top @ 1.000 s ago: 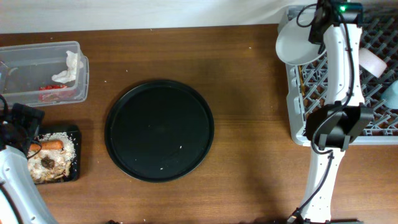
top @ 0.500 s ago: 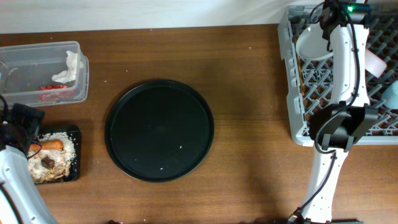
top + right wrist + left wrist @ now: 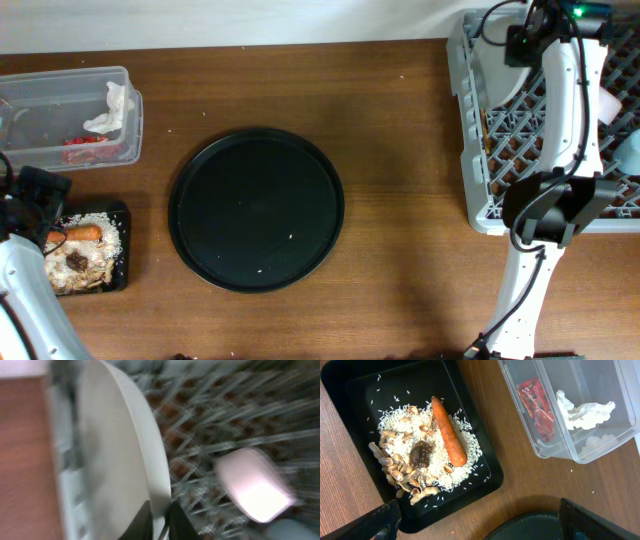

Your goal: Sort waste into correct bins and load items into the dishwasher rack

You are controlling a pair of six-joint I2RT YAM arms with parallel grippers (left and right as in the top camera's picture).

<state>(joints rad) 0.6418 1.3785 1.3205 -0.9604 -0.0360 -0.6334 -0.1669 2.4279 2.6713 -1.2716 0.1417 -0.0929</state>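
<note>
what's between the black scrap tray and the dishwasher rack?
Overhead view: only the large round black tray, empty, lies between scrap tray and dishwasher rack; bare table either side.

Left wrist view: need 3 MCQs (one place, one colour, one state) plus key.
1. Where does the carrot lie?
A in the clear tub; B on the rice in the black tray; C in the left gripper.
2. What colour is the wrapper in the clear tub?
A blue; B green; C red.
3. How is the left gripper?
A open and empty; B shut on the carrot; C shut on the wrapper.

Key:
1 B, rice grains lie all around it inside the tray walls.
2 C, it shows red on the tub floor.
3 A, its fingers sit far apart at the bottom corners with nothing held between them.
</note>
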